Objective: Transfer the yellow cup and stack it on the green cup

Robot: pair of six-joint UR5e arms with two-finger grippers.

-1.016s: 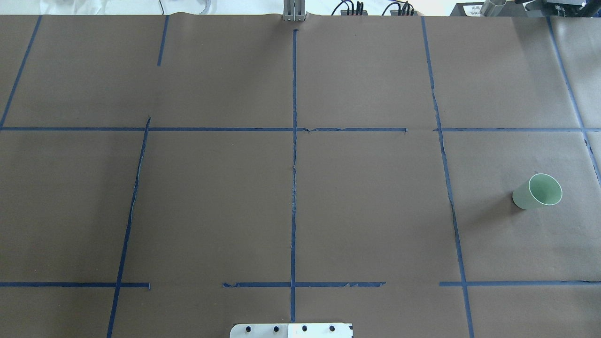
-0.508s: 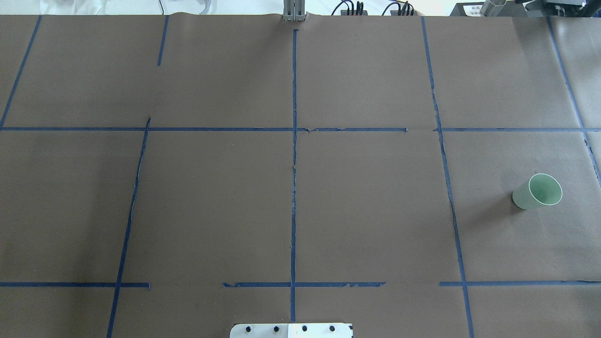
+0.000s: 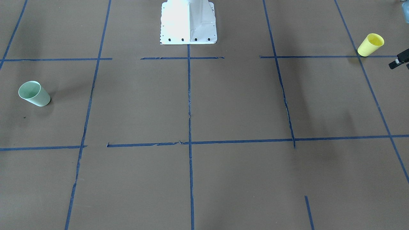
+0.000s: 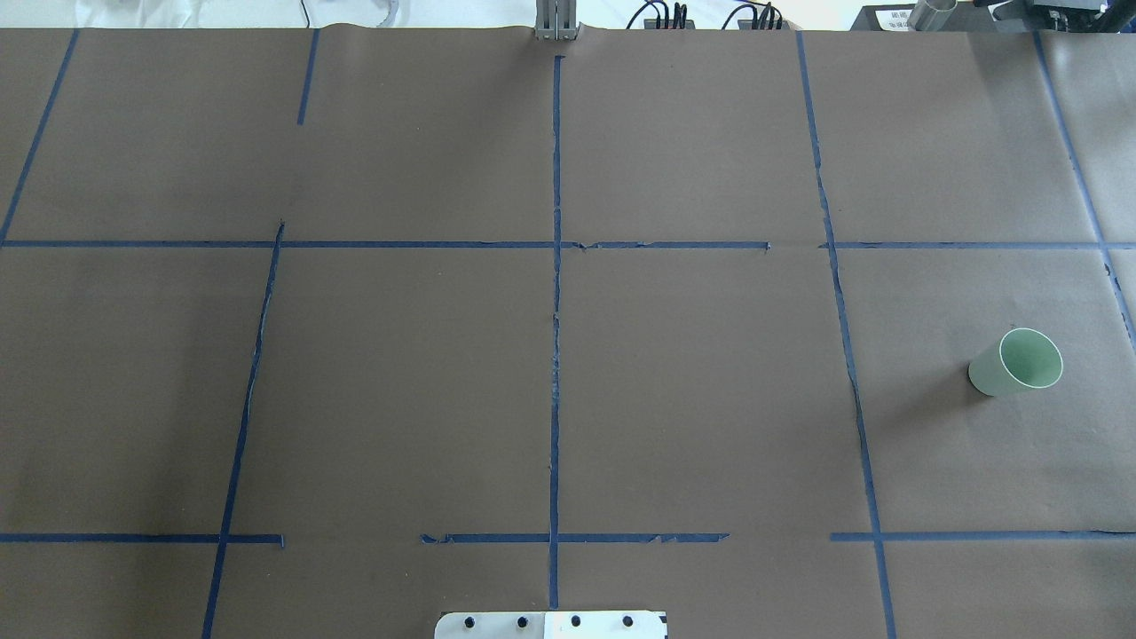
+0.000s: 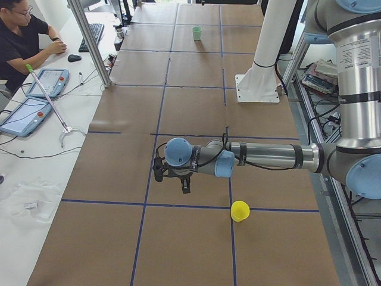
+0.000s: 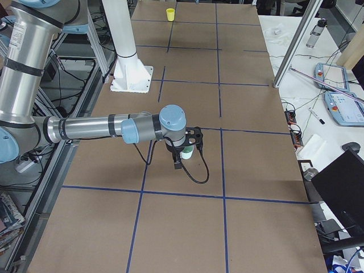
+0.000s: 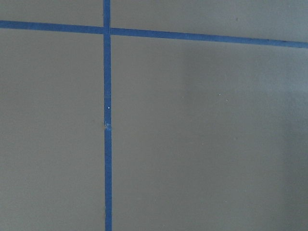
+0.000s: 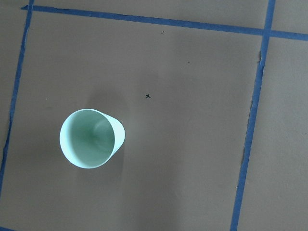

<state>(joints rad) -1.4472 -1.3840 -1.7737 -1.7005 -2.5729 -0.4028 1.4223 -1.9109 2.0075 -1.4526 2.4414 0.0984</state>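
Observation:
The yellow cup (image 3: pixel 370 44) stands upright near the robot's left end of the table; it also shows in the exterior left view (image 5: pixel 240 210). The green cup (image 4: pixel 1016 362) stands upright at the right end, seen also in the front view (image 3: pixel 33 93) and from above in the right wrist view (image 8: pixel 91 138). My left gripper (image 5: pixel 185 188) hovers above the table a short way from the yellow cup. My right gripper (image 6: pixel 178 165) hovers just above and beside the green cup (image 6: pixel 187 153). Both grippers are open.
The white robot base (image 3: pixel 188 22) stands at the table's near middle edge. Blue tape lines (image 4: pixel 556 355) divide the brown table cover. An operator (image 5: pixel 24 36) sits beyond a metal post (image 5: pixel 89 42), with tablets (image 5: pixel 24 116) on the side desk.

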